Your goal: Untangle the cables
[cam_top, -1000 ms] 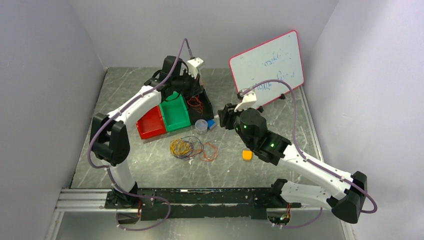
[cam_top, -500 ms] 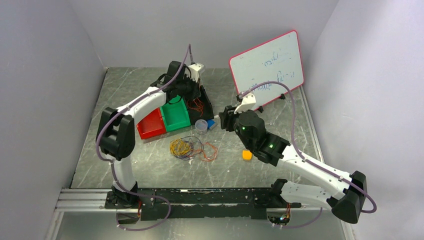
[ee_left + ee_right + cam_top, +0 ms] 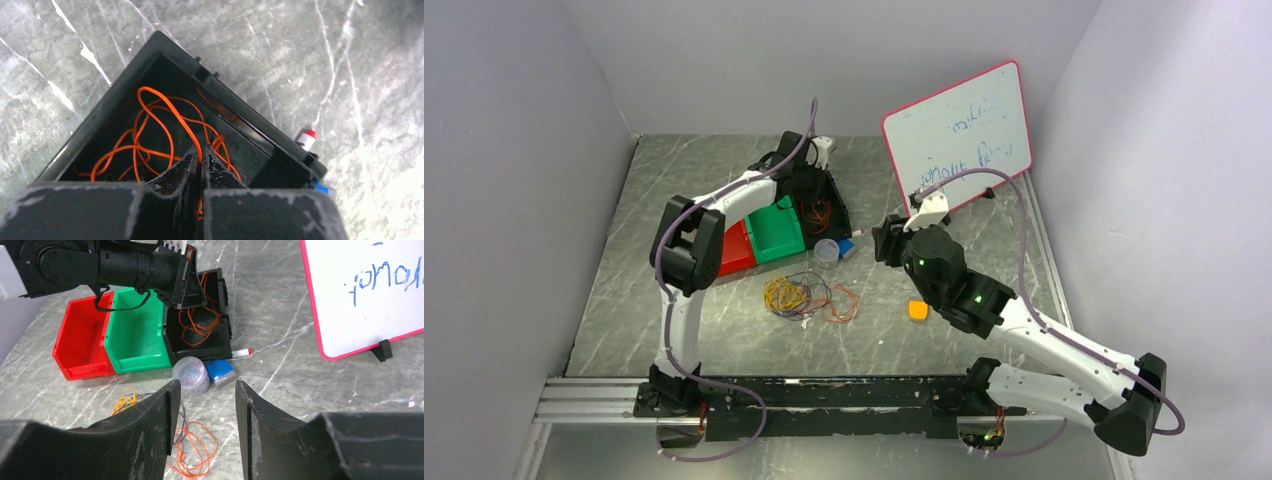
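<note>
Two groups of thin cable show. One loose orange wire (image 3: 155,135) lies in wide loops inside the open black plastic bin (image 3: 235,107). A single strand of it rises to the left gripper (image 3: 200,156), whose jaws are pressed together on the wire. A second knot of yellow, dark purple and orange cables (image 3: 807,297) sits on the grey marbled table (image 3: 724,330), just in front of the green bin (image 3: 774,232) and red bin (image 3: 734,255). The left arm reaches over those bins, its wrist above the black one. The right arm stretches towards the middle. The right gripper (image 3: 204,390) hangs above the table with jaws parted, holding nothing.
</note>
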Action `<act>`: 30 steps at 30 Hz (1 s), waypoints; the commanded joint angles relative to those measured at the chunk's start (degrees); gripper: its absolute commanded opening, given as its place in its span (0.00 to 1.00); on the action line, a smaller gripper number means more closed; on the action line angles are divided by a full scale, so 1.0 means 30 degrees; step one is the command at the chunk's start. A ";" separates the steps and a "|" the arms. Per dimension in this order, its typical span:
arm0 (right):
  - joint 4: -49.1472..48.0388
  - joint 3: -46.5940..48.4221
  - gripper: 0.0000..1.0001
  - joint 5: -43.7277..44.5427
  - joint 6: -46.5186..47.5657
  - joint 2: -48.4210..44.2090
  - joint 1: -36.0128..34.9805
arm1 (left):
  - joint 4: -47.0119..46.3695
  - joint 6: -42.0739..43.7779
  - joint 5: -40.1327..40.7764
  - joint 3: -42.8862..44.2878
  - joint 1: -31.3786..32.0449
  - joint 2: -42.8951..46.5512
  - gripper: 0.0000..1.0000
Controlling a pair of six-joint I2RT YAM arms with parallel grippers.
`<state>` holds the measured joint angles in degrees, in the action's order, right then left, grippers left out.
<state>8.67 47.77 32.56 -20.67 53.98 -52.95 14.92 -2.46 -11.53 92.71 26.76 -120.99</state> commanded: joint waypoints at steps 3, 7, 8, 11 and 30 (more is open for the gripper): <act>0.0578 -0.0105 0.48 0.0644 -0.0360 -0.0621 0.0054 | 0.0725 -0.0559 0.0965 0.1682 -0.0107 -0.1604 0.07; 0.0656 -0.0122 0.48 0.0578 -0.0458 -0.0619 0.0054 | 0.0888 -0.0559 0.1296 0.1751 -0.0103 -0.2156 0.07; 0.0634 -0.0131 0.48 0.0541 -0.0486 -0.0586 0.0051 | 0.0997 -0.0528 0.1368 0.1865 -0.0143 -0.2342 0.07; 0.0460 -0.0210 0.48 0.0446 -0.0551 -0.0450 0.0047 | 0.1275 -0.0499 0.1467 0.2209 -0.0226 -0.2790 0.07; 0.0014 -0.0162 0.49 -0.0112 -0.0589 0.0309 0.0060 | 0.0799 -0.0186 0.0643 0.1213 -0.0279 0.0813 0.37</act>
<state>10.13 47.64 32.47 -21.89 54.35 -52.95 18.04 -3.66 -8.64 95.79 26.33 -123.72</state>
